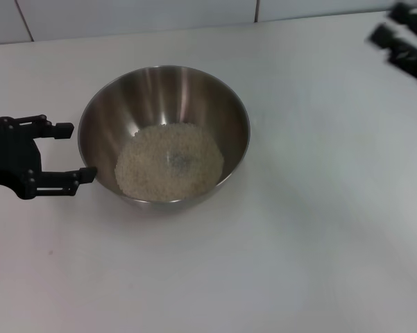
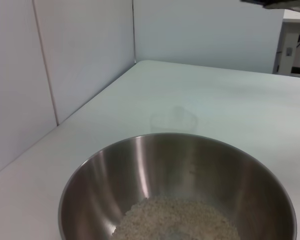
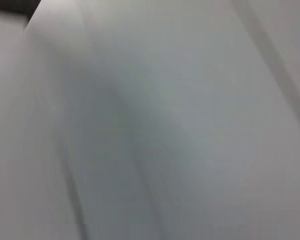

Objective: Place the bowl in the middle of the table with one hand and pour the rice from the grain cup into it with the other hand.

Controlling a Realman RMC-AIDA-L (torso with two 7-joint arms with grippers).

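The steel bowl [image 1: 164, 132] stands on the white table [image 1: 305, 229], left of the middle, with a flat heap of rice [image 1: 169, 161] in its bottom. My left gripper [image 1: 75, 151] is open and empty just off the bowl's left rim, its fingertips [image 1: 64, 128] close to the bowl. The left wrist view shows the bowl [image 2: 140, 170], the rice [image 2: 177, 220] and, beyond the bowl, a faint mark on the table. My right gripper [image 1: 402, 38] is blurred at the far right corner, away from the bowl. The right wrist view shows only blurred white surface.
White tiled wall panels [image 1: 125, 14] run along the table's far edge and show in the left wrist view [image 2: 80, 55] as well. Bare tabletop lies in front of the bowl and to its right.
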